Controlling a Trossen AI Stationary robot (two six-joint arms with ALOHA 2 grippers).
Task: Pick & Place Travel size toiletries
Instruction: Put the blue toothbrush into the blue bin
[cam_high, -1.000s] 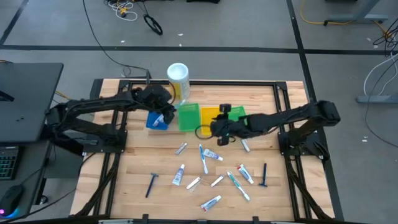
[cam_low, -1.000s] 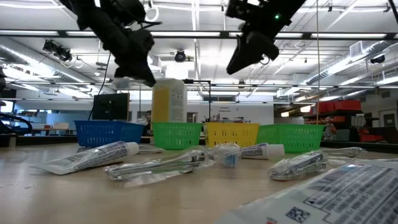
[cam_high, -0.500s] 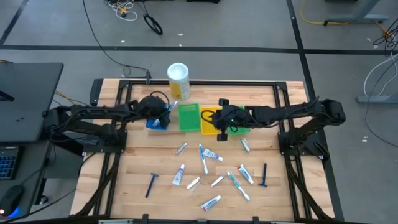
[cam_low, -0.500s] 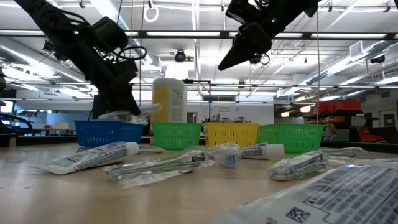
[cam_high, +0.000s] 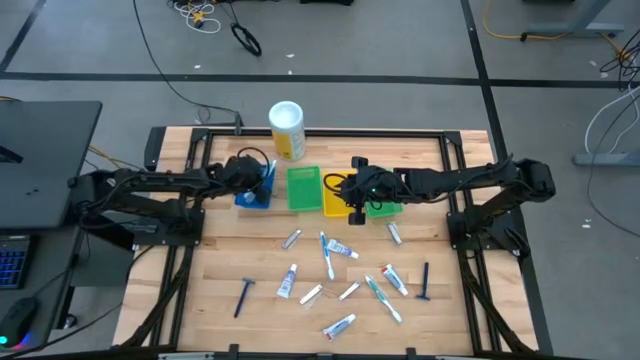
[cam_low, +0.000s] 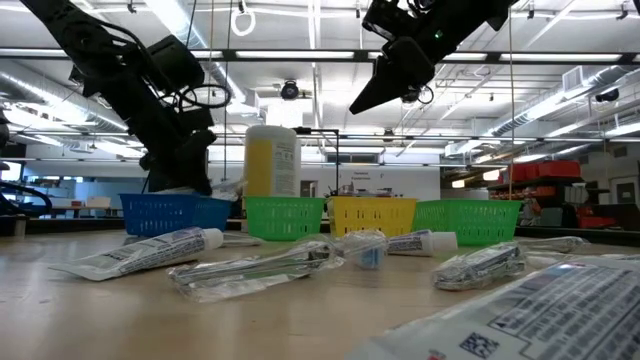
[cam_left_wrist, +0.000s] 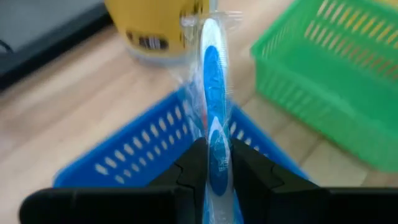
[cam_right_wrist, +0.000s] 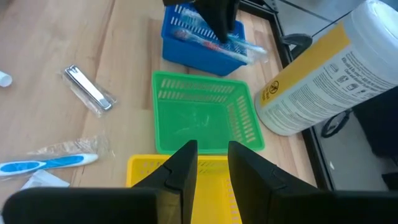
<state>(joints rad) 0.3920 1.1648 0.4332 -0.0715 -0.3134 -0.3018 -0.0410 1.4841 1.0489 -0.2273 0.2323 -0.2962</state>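
Left claw (cam_left_wrist: 211, 163) clenched on a wrapped blue-and-white toothbrush (cam_left_wrist: 211, 87) over the blue bin (cam_high: 254, 194), far left on the desk (cam_high: 200, 270); its long axis runs outward from the fingers toward the far canister (cam_high: 286, 129). Right claw (cam_right_wrist: 211, 158), fingers parted and empty, hovers over the yellow bin (cam_high: 337, 194).

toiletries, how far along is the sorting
Early on. The left end effector holds a wrapped toothbrush over the blue bin; other wrapped items show in it. The right end effector hangs empty over the yellow bin. About a dozen toiletries lie on the table.

right pincer (cam_right_wrist: 211, 163) fingers parted above yellow bin (cam_right_wrist: 205, 186), green bin (cam_right_wrist: 202, 121), blue bin (cam_right_wrist: 199, 38), canister (cam_right_wrist: 326, 74)
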